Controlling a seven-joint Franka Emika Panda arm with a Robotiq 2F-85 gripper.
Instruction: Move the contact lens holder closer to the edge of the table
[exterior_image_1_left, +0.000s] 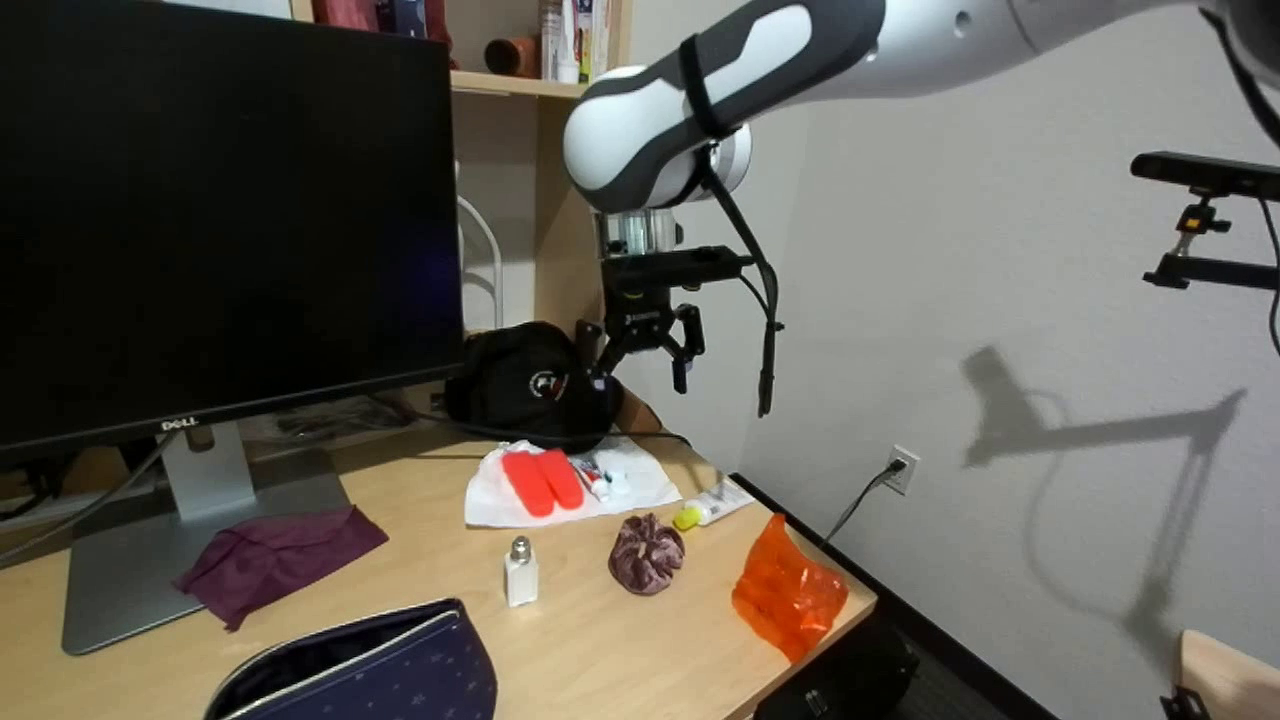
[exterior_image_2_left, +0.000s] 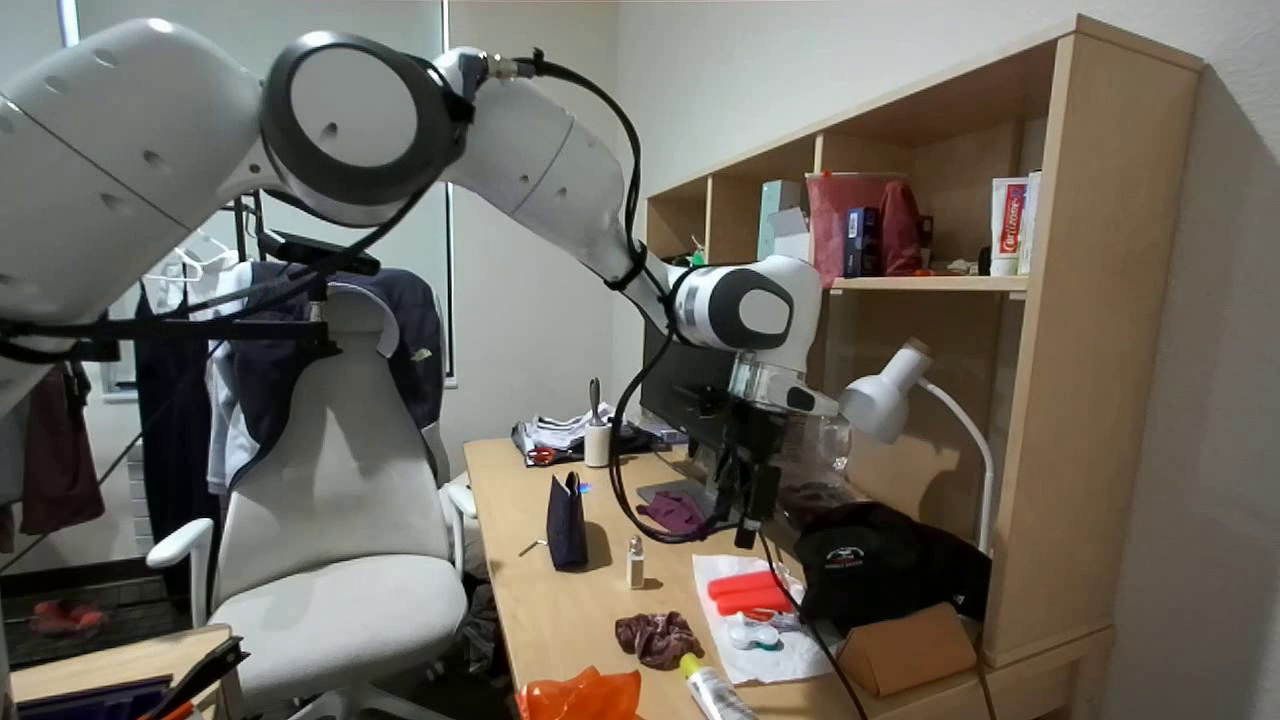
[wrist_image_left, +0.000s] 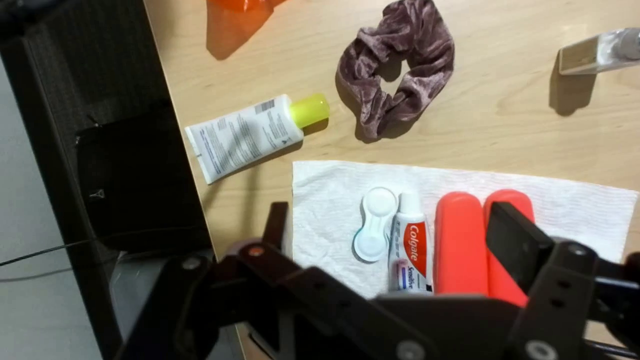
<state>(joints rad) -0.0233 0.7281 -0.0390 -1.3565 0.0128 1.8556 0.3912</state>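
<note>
The contact lens holder (wrist_image_left: 376, 223) is a small white two-lobed case lying flat on a white paper towel in the wrist view. It touches or nearly touches the Colgate tube on one side. It also shows in both exterior views, small and pale (exterior_image_1_left: 618, 482) (exterior_image_2_left: 752, 633). The table (wrist_image_left: 500, 140) is light tan wood with its straight edge at the left of the wrist view. My gripper (exterior_image_1_left: 640, 380) is wide open and empty, high above the towel; in the wrist view its fingers (wrist_image_left: 391, 217) span the holder, the Colgate tube and part of the red cases.
The Colgate tube (wrist_image_left: 411, 245) and red cases (wrist_image_left: 460, 245) lie beside the holder. A yellow-capped tube (wrist_image_left: 245, 137), scrunchie (wrist_image_left: 365, 85), white bottle (exterior_image_1_left: 521, 575) and orange bag (exterior_image_1_left: 785, 595) stand or lie around. A black cap (exterior_image_1_left: 530, 385) and monitor (exterior_image_1_left: 230, 220) are behind.
</note>
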